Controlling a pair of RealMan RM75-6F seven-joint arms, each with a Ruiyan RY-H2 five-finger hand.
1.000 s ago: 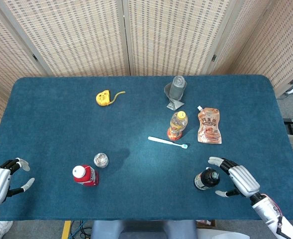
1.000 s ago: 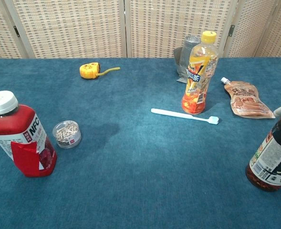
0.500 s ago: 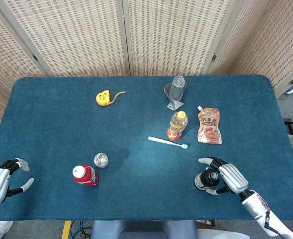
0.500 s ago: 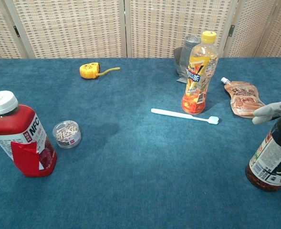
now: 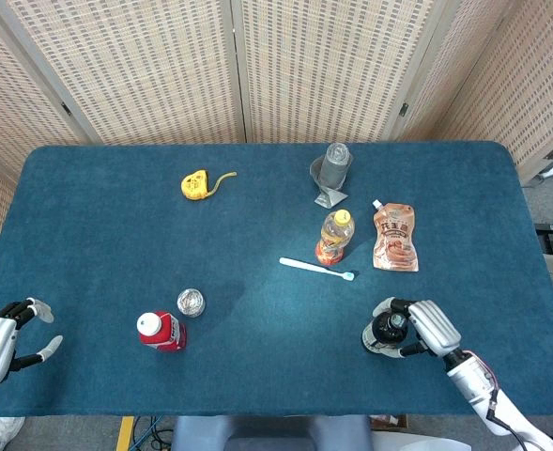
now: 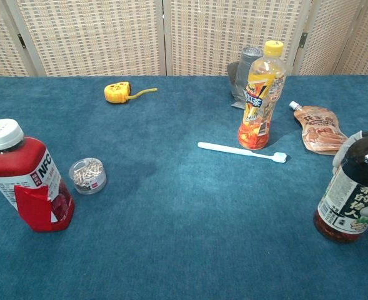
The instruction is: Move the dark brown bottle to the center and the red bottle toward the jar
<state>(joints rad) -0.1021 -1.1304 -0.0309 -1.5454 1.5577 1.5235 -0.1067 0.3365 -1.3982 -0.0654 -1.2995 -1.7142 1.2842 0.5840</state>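
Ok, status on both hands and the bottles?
Right hand grips dark brown bottle. Left hand open, idle. Red bottle untouched beside jar.

A blue-carpeted tabletop (image 5: 98, 244) carries a red bottle (image 5: 160, 331) and small jar (image 5: 191, 302) near its front edge, a dark brown bottle (image 5: 386, 334) front right, a toothbrush (image 5: 315, 268), yellow-capped bottle (image 5: 334, 237), pouch (image 5: 394, 238), and tape measure (image 5: 194, 184) toward the back.
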